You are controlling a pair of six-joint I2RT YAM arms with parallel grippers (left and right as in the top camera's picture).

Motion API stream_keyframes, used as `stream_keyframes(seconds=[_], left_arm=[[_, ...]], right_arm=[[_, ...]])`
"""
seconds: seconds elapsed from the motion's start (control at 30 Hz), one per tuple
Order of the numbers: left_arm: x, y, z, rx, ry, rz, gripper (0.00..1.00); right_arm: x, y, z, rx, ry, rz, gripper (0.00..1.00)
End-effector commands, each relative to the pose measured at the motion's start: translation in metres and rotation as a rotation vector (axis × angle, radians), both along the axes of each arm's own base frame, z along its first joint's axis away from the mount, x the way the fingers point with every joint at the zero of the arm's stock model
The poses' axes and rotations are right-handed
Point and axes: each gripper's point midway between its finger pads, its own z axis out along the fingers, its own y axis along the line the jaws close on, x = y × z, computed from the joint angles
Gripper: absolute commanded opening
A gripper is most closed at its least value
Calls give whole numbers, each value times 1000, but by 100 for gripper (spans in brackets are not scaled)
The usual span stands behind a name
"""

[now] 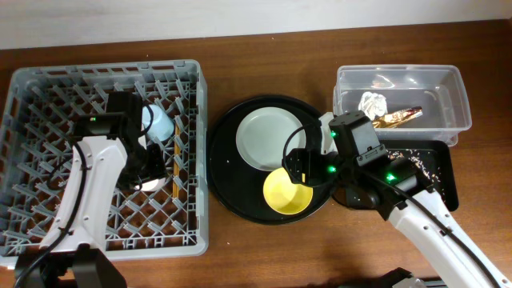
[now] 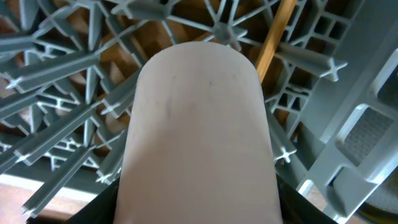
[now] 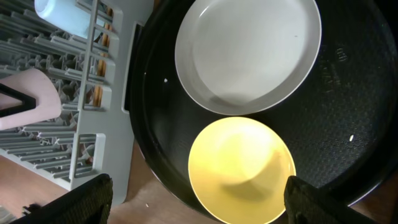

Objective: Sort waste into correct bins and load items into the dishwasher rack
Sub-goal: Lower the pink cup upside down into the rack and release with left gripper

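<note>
The pink cup (image 2: 199,137) fills the left wrist view, and my left gripper (image 2: 199,214) is shut on it low over the grey dishwasher rack (image 1: 48,88). In the rack lie the light-blue cup (image 1: 158,122) and the wooden chopsticks (image 1: 174,152). My right gripper (image 3: 199,199) stands open above the yellow bowl (image 3: 239,168), a finger on either side of it and clear of its rim. The pale plate (image 3: 249,53) lies just beyond the bowl. In the clear tub (image 1: 448,96) are the white napkin (image 1: 373,102) and the gold wrapper (image 1: 400,117). The black rectangular tray (image 1: 444,172) holds beige crumbs (image 1: 416,160).
Bowl and plate sit on a large round black tray (image 1: 232,176) between the rack and the bins. The rack's right wall (image 3: 93,143) stands close to the round tray's edge. Brown tabletop (image 1: 240,256) shows along the front.
</note>
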Motion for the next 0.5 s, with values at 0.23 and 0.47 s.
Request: stream_keyframes(seconds=[0.23, 0.47], left_arm=[[0, -4, -2, -18, 0, -22, 86], [7, -4, 7, -18, -28, -21, 99]], right_arm=[[0, -1, -1, -19, -9, 2, 89], [-2, -2, -2, -23, 2, 3, 89]])
